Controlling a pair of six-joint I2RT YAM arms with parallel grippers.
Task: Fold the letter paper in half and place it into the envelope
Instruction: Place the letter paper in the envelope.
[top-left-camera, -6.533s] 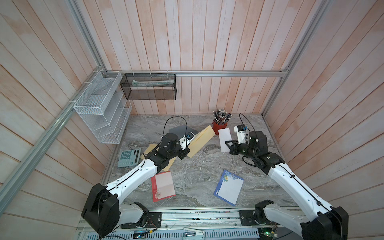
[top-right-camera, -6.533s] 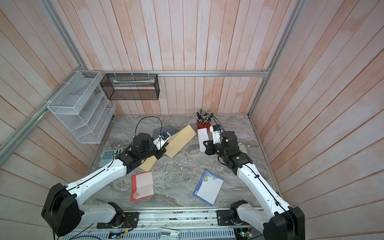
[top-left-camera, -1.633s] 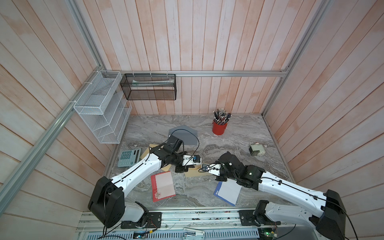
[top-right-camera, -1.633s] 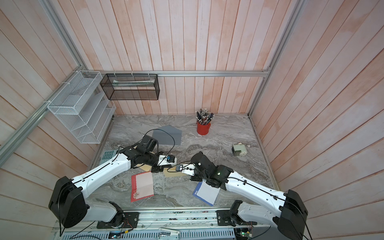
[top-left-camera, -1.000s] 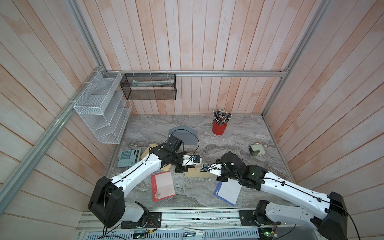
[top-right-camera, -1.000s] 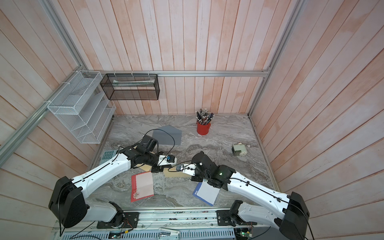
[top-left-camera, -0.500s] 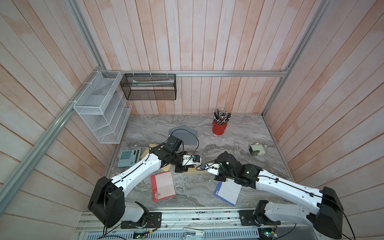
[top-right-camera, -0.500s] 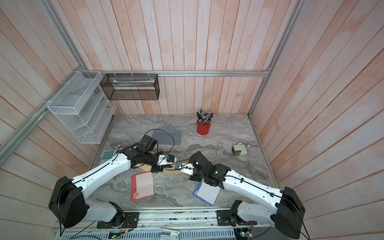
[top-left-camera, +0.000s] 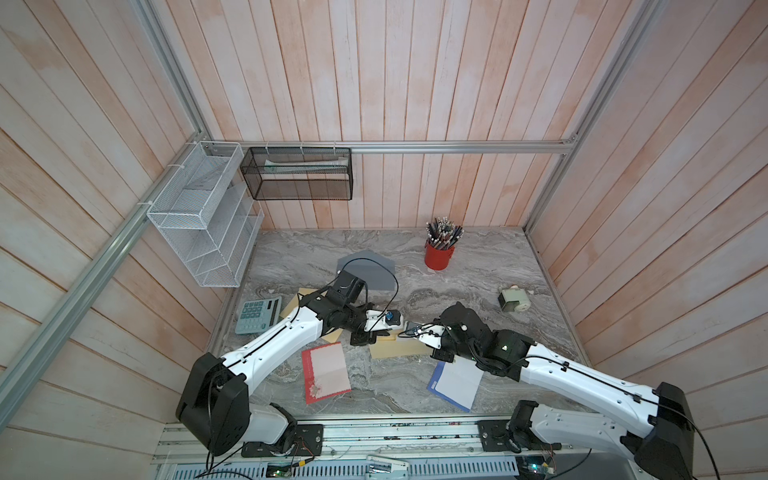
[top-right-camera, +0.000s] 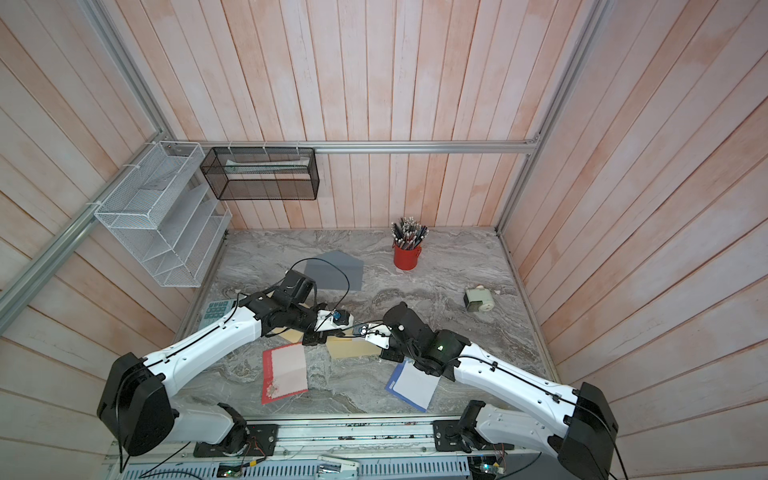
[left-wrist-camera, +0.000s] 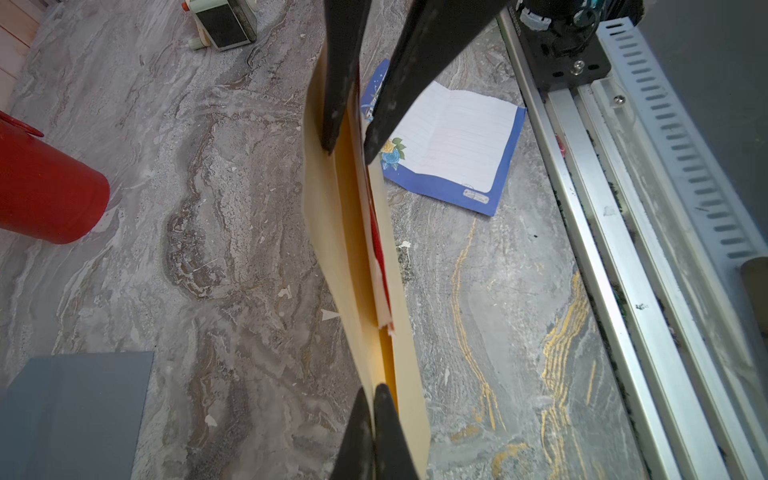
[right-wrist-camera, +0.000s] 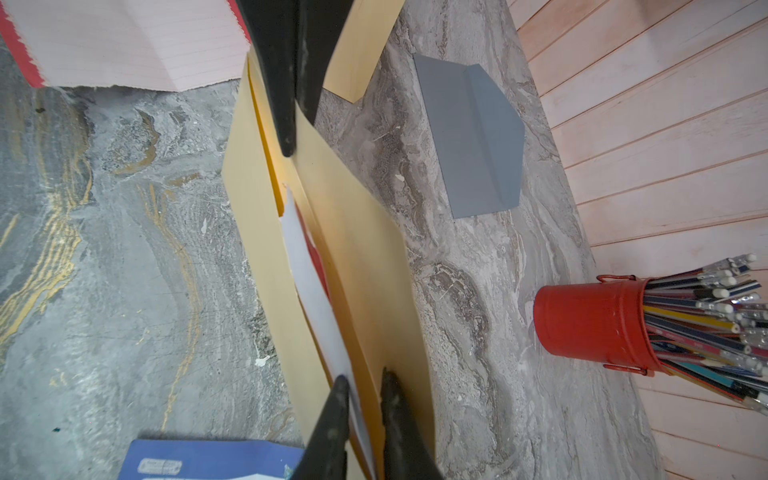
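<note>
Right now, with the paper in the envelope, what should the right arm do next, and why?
Probably close the right gripper on the paper again and push it further into the envelope. Its jaws stand slightly apart around the paper, which sits between the walls of the envelope, and the left gripper is shut on the envelope's edge, so the paper should slide further in.

Right claw (right-wrist-camera: 365, 376) parting, letter (right-wrist-camera: 311, 282) now inside envelope (right-wrist-camera: 365, 249)

Staged office booth; plank walls (top-left-camera: 374, 83); wire rack (top-left-camera: 199, 216); pencil pot (top-left-camera: 439, 257); calculator (top-left-camera: 257, 316)
</note>
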